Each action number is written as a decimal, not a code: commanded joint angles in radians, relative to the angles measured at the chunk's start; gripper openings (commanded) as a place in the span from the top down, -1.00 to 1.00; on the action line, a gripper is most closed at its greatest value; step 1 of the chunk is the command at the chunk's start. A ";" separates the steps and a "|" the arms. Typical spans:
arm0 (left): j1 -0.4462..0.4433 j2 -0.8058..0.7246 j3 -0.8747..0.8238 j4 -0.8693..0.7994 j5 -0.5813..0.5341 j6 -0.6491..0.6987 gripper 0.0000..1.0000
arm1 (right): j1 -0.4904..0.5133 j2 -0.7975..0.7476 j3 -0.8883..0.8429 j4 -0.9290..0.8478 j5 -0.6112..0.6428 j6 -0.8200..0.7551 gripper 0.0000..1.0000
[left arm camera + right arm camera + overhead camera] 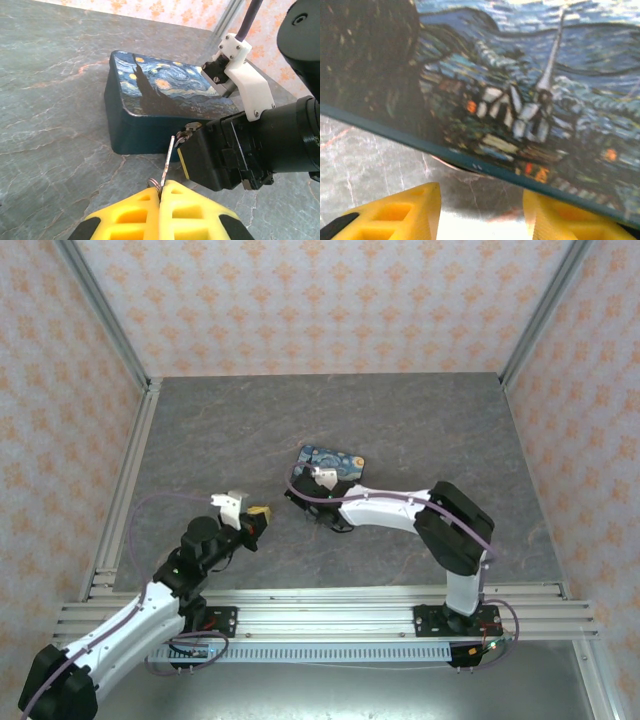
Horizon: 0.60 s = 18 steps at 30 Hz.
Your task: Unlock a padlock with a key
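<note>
My left gripper is shut on a thin metal key with a small ring at its base. The key's blade points up towards the black body of my right gripper. A tiny dark metal piece, apparently the padlock, sits at that gripper's tip, against the blue painted box. In the right wrist view the right gripper stands open, with bare table between its yellow fingers and the box's edge just ahead. From above, the left gripper is left of the right gripper.
The blue box lies mid-table on the grey marbled surface. Patterned walls with aluminium posts close in the left, back and right. A metal rail runs along the near edge by the arm bases.
</note>
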 commanded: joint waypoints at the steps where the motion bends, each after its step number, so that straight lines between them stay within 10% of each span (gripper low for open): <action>1: 0.012 0.000 -0.008 -0.042 -0.041 -0.017 1.00 | 0.003 0.031 0.038 -0.004 0.104 0.024 0.04; 18: 0.012 0.179 0.048 0.005 0.050 0.025 1.00 | 0.005 0.140 0.076 0.077 0.233 0.079 0.07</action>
